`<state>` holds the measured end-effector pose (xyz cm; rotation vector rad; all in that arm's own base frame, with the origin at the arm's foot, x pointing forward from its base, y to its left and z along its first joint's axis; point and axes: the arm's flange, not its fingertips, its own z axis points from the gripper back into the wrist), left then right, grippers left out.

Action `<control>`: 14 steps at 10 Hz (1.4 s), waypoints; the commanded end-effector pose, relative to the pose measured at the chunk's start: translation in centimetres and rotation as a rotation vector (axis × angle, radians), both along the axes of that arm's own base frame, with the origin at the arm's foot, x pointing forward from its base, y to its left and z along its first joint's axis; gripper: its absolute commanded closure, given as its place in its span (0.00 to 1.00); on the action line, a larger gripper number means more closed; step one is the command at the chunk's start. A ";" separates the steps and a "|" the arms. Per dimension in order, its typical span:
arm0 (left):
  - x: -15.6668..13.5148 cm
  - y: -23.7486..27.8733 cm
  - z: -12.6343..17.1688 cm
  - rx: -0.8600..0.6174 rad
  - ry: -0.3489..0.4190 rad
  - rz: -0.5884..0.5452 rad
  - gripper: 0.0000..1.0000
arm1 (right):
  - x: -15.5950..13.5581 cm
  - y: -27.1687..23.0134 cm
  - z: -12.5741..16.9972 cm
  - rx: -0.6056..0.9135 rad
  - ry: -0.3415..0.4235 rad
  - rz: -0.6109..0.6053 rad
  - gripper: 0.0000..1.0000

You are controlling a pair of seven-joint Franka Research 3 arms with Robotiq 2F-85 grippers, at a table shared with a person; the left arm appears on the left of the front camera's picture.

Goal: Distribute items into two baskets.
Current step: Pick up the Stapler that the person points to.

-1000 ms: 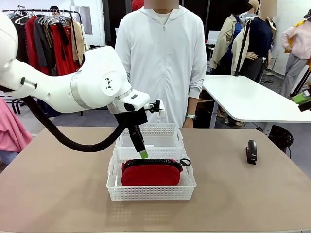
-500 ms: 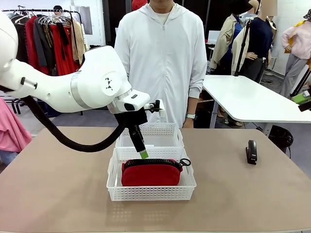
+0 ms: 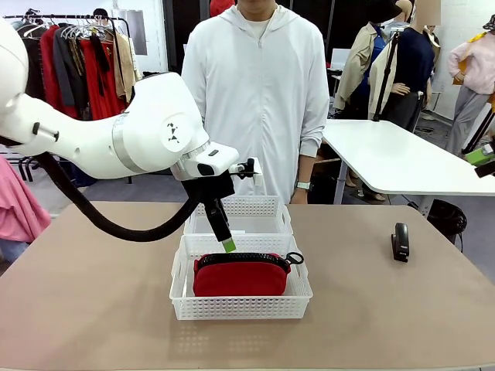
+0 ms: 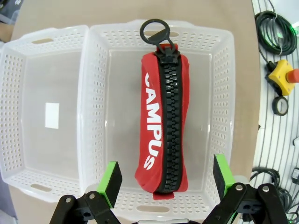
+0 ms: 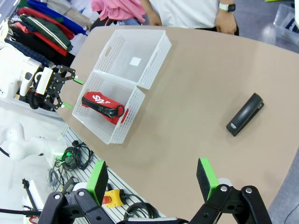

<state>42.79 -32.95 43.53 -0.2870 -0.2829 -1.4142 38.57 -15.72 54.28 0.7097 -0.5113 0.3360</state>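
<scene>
Red pouch (image 3: 241, 278) lies in near basket (image 3: 241, 308) on tan table (image 3: 93, 309) (clothes rack (image 3: 77, 54) behind); left tool (image 4: 166, 179) and right tool (image 5: 152, 178) released.

tan table (image 3: 93, 309) | near basket (image 3: 241, 308), far basket (image 3: 241, 205) (touching) | black stapler (image 3: 400, 242) well apart

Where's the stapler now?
Front view: the black stapler lies on the table at the robot's right, apart from the near basket holding the red pouch.
</scene>
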 end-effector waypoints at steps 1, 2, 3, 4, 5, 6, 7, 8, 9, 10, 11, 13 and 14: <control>1.1 2.5 2.4 -0.074 0.045 0.036 0.00 | 0.0 0.2 0.1 0.003 -0.013 0.002 0.00; 2.3 4.1 3.5 -0.115 0.084 0.048 0.00 | 0.0 0.2 0.1 0.003 -0.013 0.002 0.00; 2.7 5.3 4.1 -0.167 0.137 0.013 0.00 | 0.0 0.2 0.1 0.003 -0.013 0.002 0.00; 2.9 7.1 4.9 -0.188 0.139 0.050 0.00 | 0.0 0.2 0.1 0.003 -0.013 0.002 0.00; 3.0 9.8 5.9 -0.228 0.149 0.104 0.00 | 0.0 0.2 0.1 0.003 -0.013 0.002 0.00; 3.0 12.5 6.6 -0.255 0.143 0.158 0.00 | 0.0 0.2 0.1 0.003 -0.013 0.002 0.00; 3.5 15.5 6.7 -0.293 0.149 0.227 0.00 | 0.0 0.2 0.1 0.003 -0.013 0.002 0.00; 3.3 17.7 7.0 -0.350 0.153 0.257 0.00 | 0.0 0.2 0.1 0.003 -0.013 0.002 0.00; 2.1 19.7 8.0 -0.381 0.124 0.289 0.00 | 0.0 0.2 0.1 0.003 -0.013 0.002 0.00; 1.2 21.8 8.7 -0.393 0.115 0.333 0.00 | 0.0 0.2 0.1 0.003 -0.013 0.002 0.00; 0.0 24.2 9.0 -0.419 0.113 0.375 0.00 | 0.0 0.2 0.1 0.003 -0.013 0.002 0.00; -2.4 29.7 10.1 -0.488 0.105 0.467 0.00 | 0.0 0.2 0.1 0.003 -0.013 0.002 0.00; -2.9 31.6 10.4 -0.503 0.113 0.488 0.00 | 0.0 0.2 0.1 0.003 -0.013 0.002 0.00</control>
